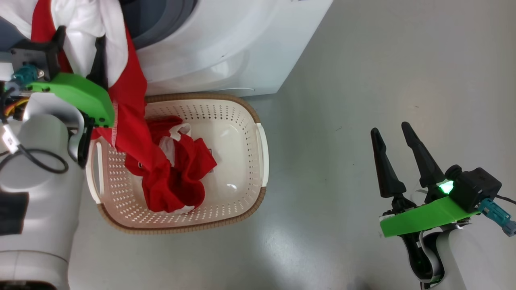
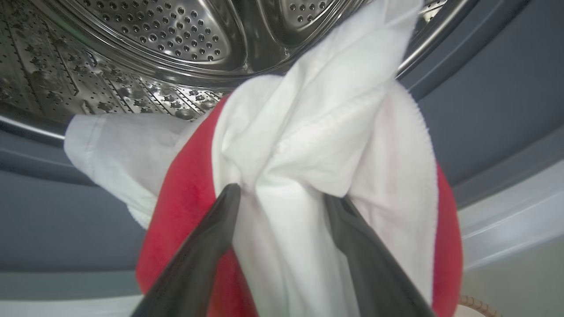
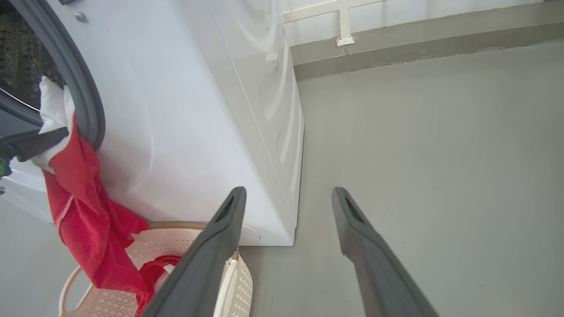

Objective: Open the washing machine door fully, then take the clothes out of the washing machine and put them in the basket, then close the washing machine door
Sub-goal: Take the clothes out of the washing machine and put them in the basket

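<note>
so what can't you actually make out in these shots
Back of the drum, left wrist view: the white and red garment blocks part of it, so whether more clothes lie inside cannot be told.
Basket floor, head view: the red heap covers much of it, and the hanging cloth hides its upper left corner.
Left gripper, left wrist view: fingers stand apart with cloth between; contact is unclear.

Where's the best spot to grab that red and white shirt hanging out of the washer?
Probably the bunched white fold at the drum mouth, coming straight in from the front. It's gathered thick there, between the left tool's open fingers, while the red tail trails loosely into the basket.
</note>
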